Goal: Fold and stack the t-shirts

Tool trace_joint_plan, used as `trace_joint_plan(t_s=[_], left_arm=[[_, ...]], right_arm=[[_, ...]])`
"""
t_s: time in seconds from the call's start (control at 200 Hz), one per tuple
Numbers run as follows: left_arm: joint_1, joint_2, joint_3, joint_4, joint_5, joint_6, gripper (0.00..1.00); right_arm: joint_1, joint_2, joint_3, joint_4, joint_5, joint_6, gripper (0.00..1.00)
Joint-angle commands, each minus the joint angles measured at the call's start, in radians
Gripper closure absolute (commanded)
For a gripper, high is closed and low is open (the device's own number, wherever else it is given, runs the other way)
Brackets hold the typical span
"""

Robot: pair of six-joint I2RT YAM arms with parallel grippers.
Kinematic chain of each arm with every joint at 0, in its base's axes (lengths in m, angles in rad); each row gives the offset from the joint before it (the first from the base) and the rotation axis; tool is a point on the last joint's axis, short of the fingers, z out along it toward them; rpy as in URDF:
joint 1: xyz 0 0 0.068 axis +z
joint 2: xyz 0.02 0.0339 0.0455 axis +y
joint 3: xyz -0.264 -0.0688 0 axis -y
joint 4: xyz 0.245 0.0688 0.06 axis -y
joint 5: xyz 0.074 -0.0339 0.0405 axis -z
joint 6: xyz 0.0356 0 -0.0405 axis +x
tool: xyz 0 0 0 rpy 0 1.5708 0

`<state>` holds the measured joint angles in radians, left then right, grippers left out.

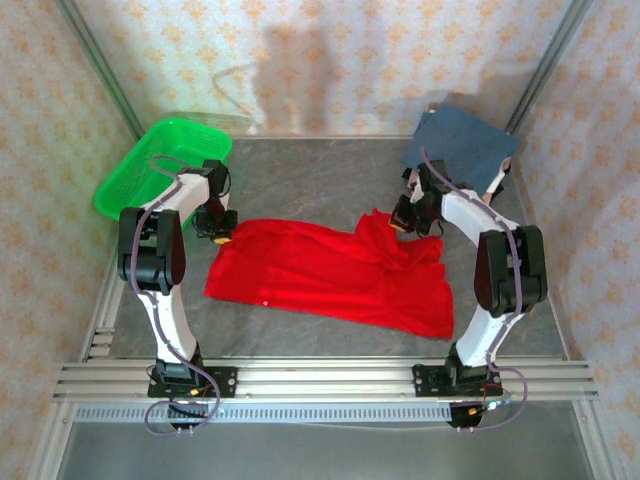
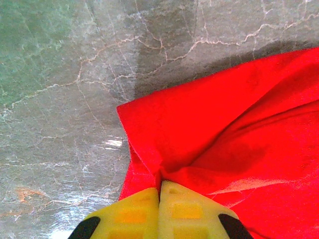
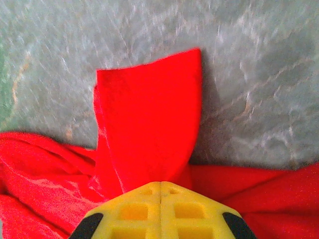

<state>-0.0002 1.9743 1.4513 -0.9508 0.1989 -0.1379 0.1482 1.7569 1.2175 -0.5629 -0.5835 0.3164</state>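
My left claw (image 2: 159,185) pinches the left corner of the bright red cloth t-shirt (image 1: 320,275); my right claw (image 3: 160,185) pinches its raised fold.

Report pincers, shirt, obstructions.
Left pincer shut on red shirt corner. Right pincer shut on its bunched right side. Blue shirt, green basket lie apart.

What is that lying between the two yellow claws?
The red t-shirt, spread on the grey table. The top view shows it running from the left gripper to the right gripper, each shut on a pinch of its cloth.
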Motion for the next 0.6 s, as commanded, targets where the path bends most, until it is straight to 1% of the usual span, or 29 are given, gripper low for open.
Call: trace_joint_plan(t_s=[0.0,0.185,0.255,0.31,0.385,0.435,0.485,0.515,0.595], left_arm=[[-0.005,-0.010,-0.023,0.004,-0.018,0.002,1.00],[-0.004,-0.009,-0.033,0.009,-0.016,-0.001,1.00],[-0.005,-0.009,-0.035,0.011,-0.015,-0.005,1.00],[-0.005,-0.009,-0.037,0.012,-0.013,-0.005,1.00],[-0.005,-0.005,-0.035,0.010,-0.016,-0.005,1.00],[-0.004,-0.007,-0.037,0.011,-0.016,-0.005,1.00],[-0.005,-0.009,-0.040,0.011,-0.015,-0.006,1.00],[-0.006,-0.011,-0.041,0.012,-0.016,-0.006,1.00],[-0.005,-0.015,-0.048,0.012,-0.018,-0.008,1.00]], right_arm=[[0.014,-0.062,-0.056,-0.057,0.025,-0.025,1.00],[0.049,-0.135,-0.165,-0.099,0.068,-0.036,1.00],[0.059,-0.144,-0.202,-0.076,0.022,-0.042,1.00],[0.066,-0.153,-0.224,-0.038,-0.040,-0.045,0.94],[0.071,-0.189,-0.248,0.027,-0.100,-0.037,0.76],[0.068,-0.219,-0.258,0.055,-0.102,-0.027,0.64],[0.056,-0.248,-0.262,0.067,-0.073,-0.008,0.55],[0.041,-0.262,-0.262,0.066,-0.051,0.005,0.53],[-0.013,-0.303,-0.268,0.080,-0.023,0.046,0.53]])
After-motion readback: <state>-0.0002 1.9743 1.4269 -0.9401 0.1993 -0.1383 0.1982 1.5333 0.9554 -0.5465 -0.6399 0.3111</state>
